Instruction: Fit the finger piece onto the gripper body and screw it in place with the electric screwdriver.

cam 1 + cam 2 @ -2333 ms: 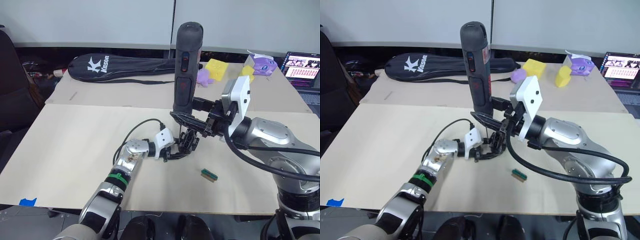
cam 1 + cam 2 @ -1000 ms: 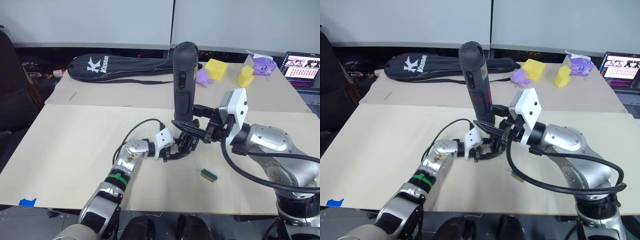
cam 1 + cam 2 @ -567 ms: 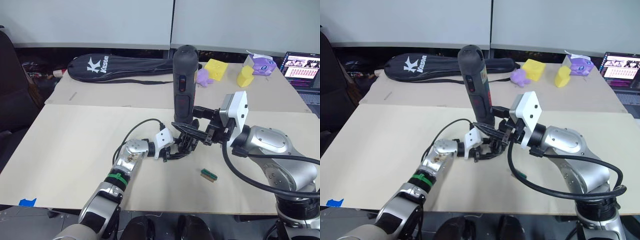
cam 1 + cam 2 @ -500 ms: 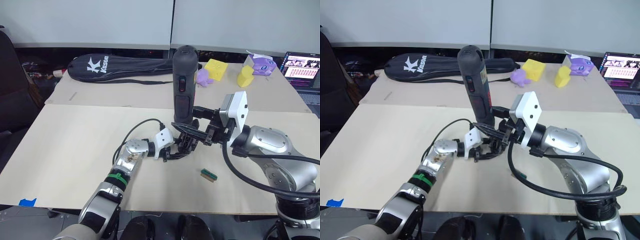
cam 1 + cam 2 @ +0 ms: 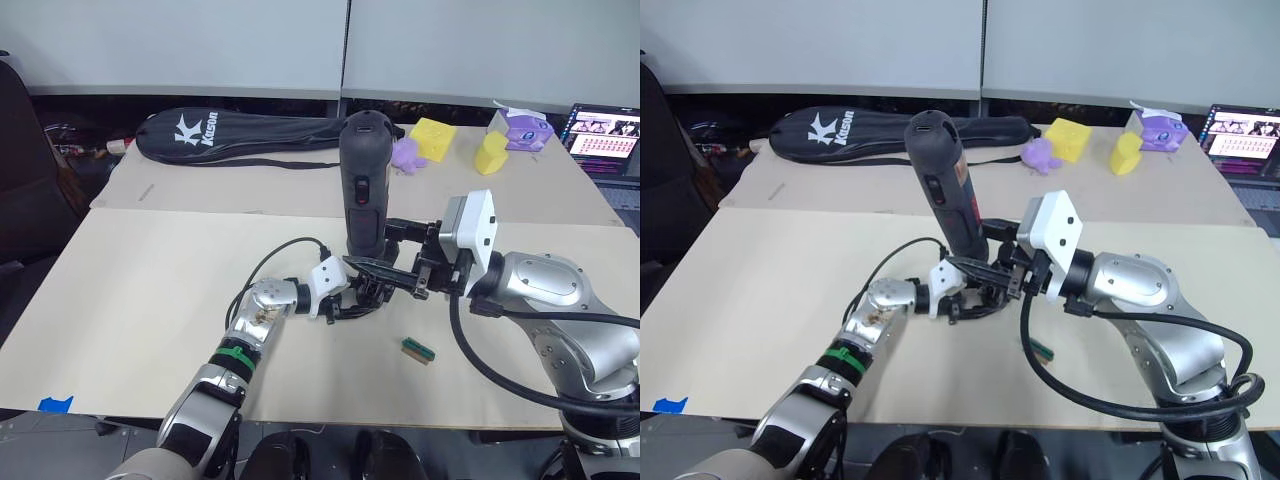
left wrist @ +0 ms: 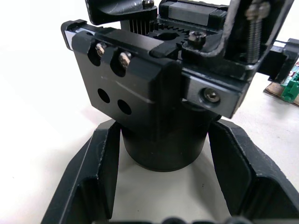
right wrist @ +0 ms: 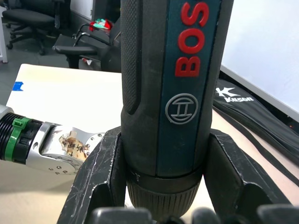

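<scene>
Left wrist view shows the left end effector (image 6: 159, 186) clamping the gripper body (image 6: 154, 93), rigid and blocky, low on the counter (image 5: 150, 290). Above it, the right end effector (image 7: 161, 186) grips the electric screwdriver (image 5: 361, 185), likely top-heavy, near its chuck.

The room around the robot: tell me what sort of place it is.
Probably an office or lab used as a test space. Flat beige boards cover the worktable, an open laptop with a lit screen sits at the far right, and black swivel office chairs stand on the floor behind, before plain white wall panels.
</scene>
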Controlling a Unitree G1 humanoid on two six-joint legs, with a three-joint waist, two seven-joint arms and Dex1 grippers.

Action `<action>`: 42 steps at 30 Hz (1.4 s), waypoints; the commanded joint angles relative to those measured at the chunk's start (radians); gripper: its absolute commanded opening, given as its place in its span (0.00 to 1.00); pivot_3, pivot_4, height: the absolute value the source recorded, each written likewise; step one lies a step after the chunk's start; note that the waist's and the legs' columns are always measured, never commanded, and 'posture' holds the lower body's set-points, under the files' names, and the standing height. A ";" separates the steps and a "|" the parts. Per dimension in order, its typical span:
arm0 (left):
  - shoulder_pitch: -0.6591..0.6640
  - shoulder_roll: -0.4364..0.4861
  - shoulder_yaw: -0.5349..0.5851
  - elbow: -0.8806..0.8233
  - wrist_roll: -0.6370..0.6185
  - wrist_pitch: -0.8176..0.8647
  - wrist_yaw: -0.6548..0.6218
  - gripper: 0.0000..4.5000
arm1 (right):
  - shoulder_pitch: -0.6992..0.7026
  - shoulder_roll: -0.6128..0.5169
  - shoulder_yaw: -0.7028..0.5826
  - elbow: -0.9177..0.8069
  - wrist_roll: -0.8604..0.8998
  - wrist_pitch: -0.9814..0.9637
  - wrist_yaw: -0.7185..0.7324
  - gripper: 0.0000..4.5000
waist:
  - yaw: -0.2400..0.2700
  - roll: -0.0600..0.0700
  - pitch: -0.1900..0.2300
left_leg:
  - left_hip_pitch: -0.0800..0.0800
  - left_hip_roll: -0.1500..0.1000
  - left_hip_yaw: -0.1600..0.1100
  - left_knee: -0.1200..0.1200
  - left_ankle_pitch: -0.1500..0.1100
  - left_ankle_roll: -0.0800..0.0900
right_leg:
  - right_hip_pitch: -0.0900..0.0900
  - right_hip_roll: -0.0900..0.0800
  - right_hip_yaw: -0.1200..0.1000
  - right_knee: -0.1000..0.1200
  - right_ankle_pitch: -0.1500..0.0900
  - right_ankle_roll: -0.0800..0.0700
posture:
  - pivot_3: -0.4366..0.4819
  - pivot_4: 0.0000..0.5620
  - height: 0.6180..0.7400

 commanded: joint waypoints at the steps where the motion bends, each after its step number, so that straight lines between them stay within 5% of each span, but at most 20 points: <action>1: -0.012 -0.007 -0.012 0.003 -0.009 -0.013 -0.010 0.51 | -0.005 -0.015 0.003 0.013 -0.011 0.013 0.008 0.43 | 0.000 0.000 0.000 | 0.000 0.000 0.000 0.000 0.000 0.000 | 0.000 0.000 0.000 0.000 0.000 0.000 | 0.48 0.27 1.00; 27: -0.020 -0.010 -0.012 0.027 -0.006 -0.035 -0.015 0.51 | -0.016 -0.018 -0.032 -0.017 0.078 0.072 0.010 0.43 | 0.002 0.000 0.000 | 0.000 0.000 -0.001 0.000 0.000 0.000 | 0.000 -0.003 -0.001 0.000 0.000 0.000 | 0.48 0.27 1.00; 42: -0.024 -0.014 -0.011 0.029 -0.007 -0.037 -0.012 0.51 | -0.019 0.013 0.020 0.060 -0.024 0.045 -0.051 0.43 | 0.002 0.000 0.000 | 0.000 0.000 -0.001 0.000 0.000 0.000 | 0.001 -0.003 -0.001 0.000 0.000 0.000 | 0.48 0.27 1.00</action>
